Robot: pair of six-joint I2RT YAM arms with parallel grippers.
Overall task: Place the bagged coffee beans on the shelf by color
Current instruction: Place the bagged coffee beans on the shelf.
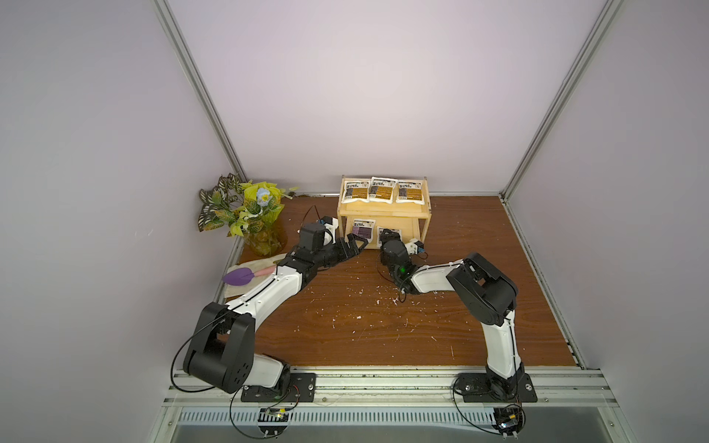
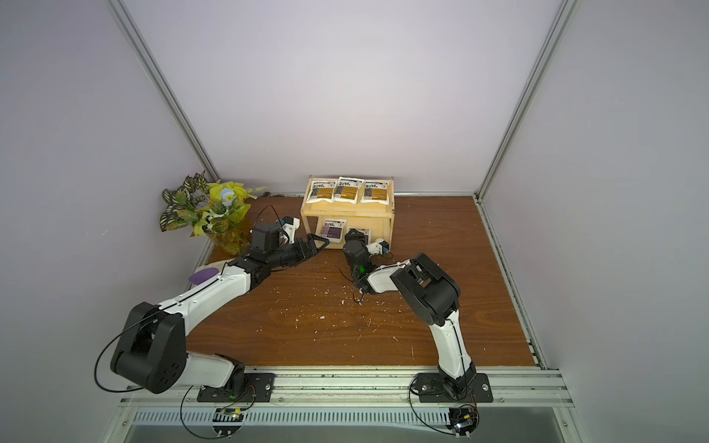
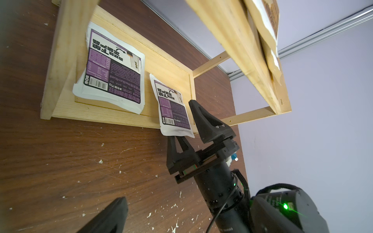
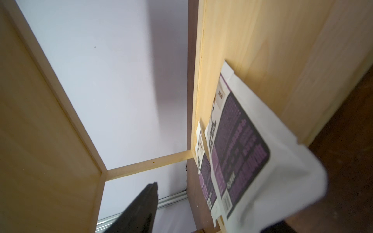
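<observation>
My right claw stands open at the front of the shelf, at its lower tier. One finger reaches in beside the right-hand purple pouch and the other comes up under its near edge. The gap between them is far wider than the pouch is thick, so I am not clamping it. That pouch lies label-up on the lower board, turned a little askew, with its near edge hanging out over the front rim. Just to its left on the same tier, the other purple pouch lies flat inside the rim, with a sliver of bare wood showing between the two. On the top tier the three golden-brown pouches sit side by side in one row, their edges meeting. My left claw hovers well above the table, just in front of the shelf's left end and pointing at the lower tier. I see nothing in it, and its fingers are spread wide apart.
</observation>
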